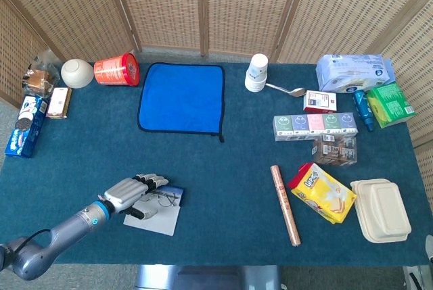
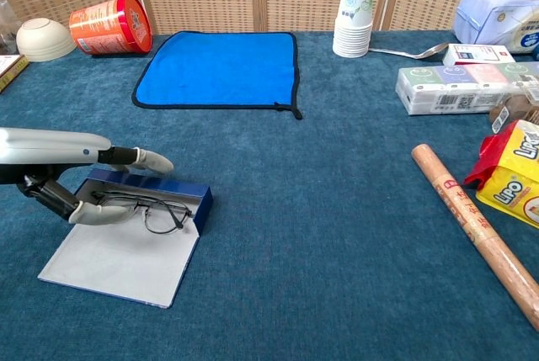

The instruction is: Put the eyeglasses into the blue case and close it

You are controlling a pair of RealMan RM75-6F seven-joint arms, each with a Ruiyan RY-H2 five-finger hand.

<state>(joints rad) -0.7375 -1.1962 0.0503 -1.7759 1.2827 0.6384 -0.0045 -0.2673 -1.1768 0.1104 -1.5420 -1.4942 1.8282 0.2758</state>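
Blue tablecloth, wicker screens behind. Your left hand [image 2: 88, 184] hovers with fingers spread over the glasses [image 2: 139, 209], gripping nothing. They lie in the open blue case [image 2: 160, 194]. Thin, fragile frames: nudge them by the bridge, gently.

Left hand [image 2: 93, 184] over eyeglasses [image 2: 139, 209] in open blue case [image 2: 147, 235]

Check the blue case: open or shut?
Open. The blue case lies with its pale flap spread flat on the table, and the eyeglasses rest exposed across it beside the left robot hand.
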